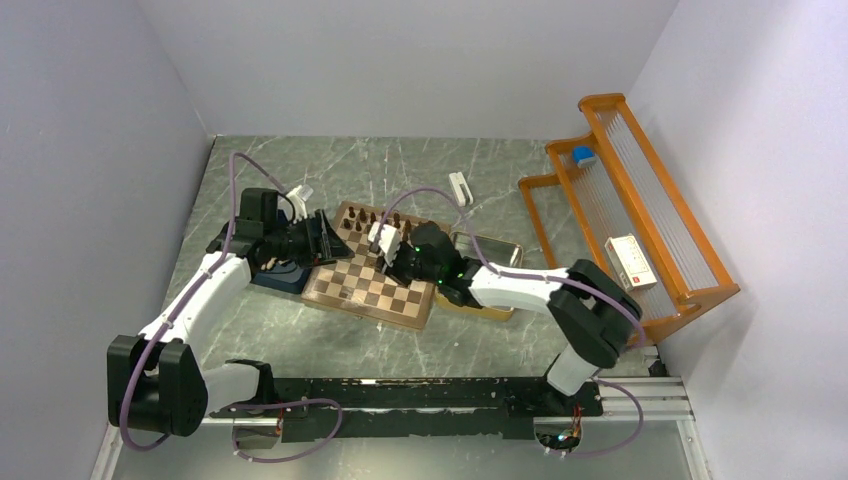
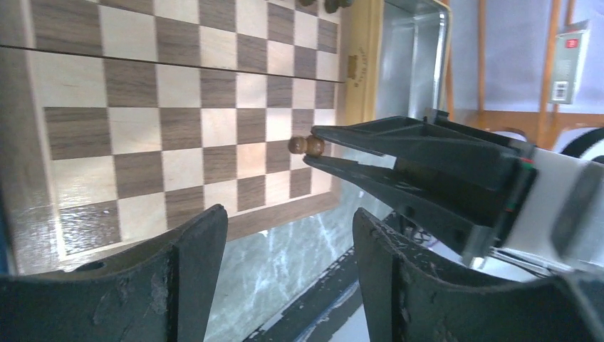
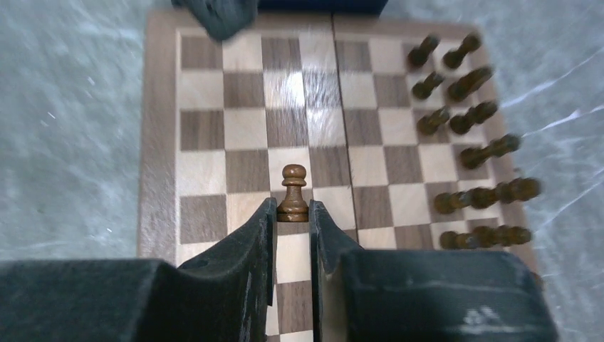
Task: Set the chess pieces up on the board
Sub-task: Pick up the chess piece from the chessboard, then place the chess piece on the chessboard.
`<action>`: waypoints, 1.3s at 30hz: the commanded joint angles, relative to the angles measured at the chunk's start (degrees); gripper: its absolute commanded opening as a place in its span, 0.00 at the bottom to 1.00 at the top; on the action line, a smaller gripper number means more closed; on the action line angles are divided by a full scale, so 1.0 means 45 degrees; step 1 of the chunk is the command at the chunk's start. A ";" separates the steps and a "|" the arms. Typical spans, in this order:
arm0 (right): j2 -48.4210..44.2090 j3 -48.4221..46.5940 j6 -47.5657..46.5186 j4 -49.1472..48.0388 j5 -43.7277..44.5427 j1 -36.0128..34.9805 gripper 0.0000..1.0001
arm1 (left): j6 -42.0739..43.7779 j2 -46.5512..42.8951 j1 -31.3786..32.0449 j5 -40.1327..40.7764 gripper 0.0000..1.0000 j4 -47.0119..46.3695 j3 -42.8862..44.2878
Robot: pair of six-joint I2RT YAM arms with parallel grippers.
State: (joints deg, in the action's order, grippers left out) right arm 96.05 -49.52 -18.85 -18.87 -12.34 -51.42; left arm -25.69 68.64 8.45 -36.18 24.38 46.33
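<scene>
One pawn [image 3: 293,194] is pinched by its base between the tips of our right gripper [image 3: 292,214], over the middle of the board [image 3: 214,128]. Its head points straight out along the fingers. Left gripper [image 2: 288,217] hangs open by the board's edge. We count roughly a dozen more pieces [image 3: 470,117] along one side, but they're too blurry to be sure.

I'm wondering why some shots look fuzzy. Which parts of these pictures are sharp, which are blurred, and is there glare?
Right wrist view: the pawn in the right gripper is sharp, the chess pieces at right are smeared, and glare whitens middle squares of the board. Left wrist view: the left gripper is dark against the bright board. Top external view: evenly lit, no harsh shadows.
</scene>
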 commanded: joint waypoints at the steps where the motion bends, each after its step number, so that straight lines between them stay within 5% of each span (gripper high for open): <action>1: -0.1582 0.0650 0.0826 -0.1917 -0.0368 0.0064 0.11 | -0.0585 0.0026 -0.0100 -0.1655 0.71 -0.0513 0.0542; 21: -0.2959 0.0951 0.1662 -0.2680 -0.1357 -0.0018 0.11 | -0.4057 -0.0126 -0.0100 -0.3930 0.47 -0.4364 -0.1145; 39: -0.3102 0.0951 0.1572 -0.2466 -0.1399 -0.0053 0.11 | -0.5467 0.0111 0.0225 -0.4479 0.42 -0.5922 -0.1652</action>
State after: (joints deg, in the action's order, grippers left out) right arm 83.35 -45.52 -11.77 -28.88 -17.89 -51.48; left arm -48.99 68.69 8.86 -54.35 0.27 39.35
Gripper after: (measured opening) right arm 0.210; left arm 0.441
